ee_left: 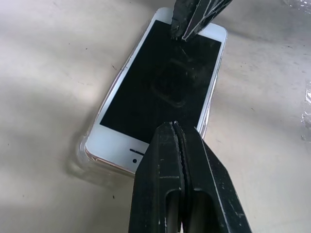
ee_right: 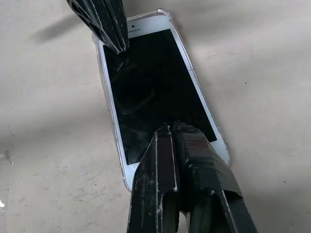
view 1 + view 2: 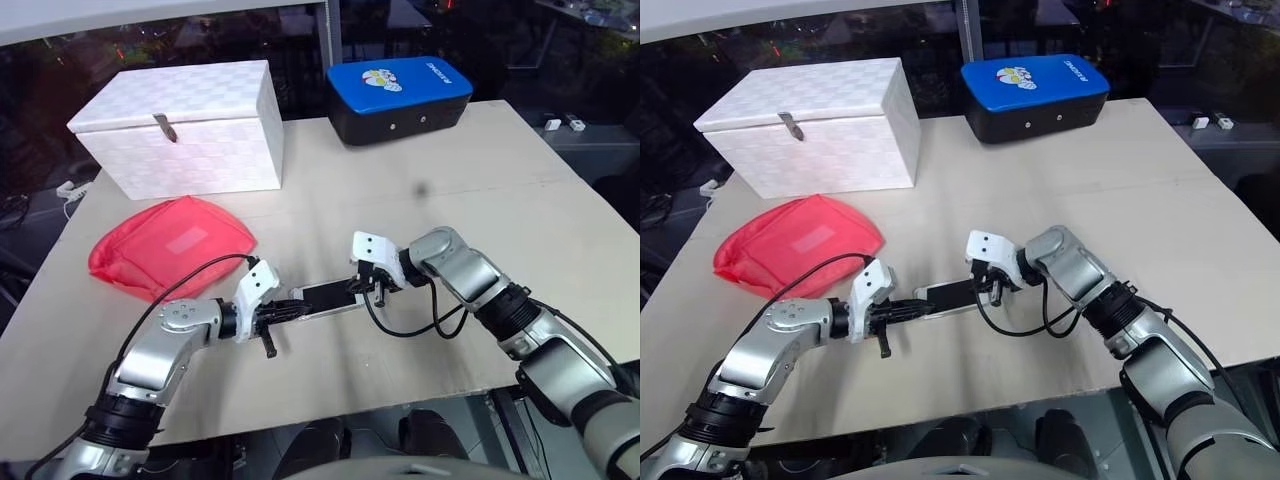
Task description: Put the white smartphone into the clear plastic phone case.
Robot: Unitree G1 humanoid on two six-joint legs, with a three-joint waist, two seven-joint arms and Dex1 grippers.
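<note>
The flat white smartphone [image 1: 160,92] with glossy black screen sits in the clear plastic phone case [image 1: 80,155]; the left end effector [image 1: 177,133] and right end effector [image 2: 170,131], fingers pressed together and empty, press its ends.

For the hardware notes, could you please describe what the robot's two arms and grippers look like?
Both arms are built of rounded silver-grey metallic segments with black joint sections. A white angular housing sits at each wrist, the right one marked with two dark dots. A loose black cable loops from each forearm to its wrist. The left gripper and right gripper each end in two slim matte-black jaws, scuffed with pale scratches.
</note>
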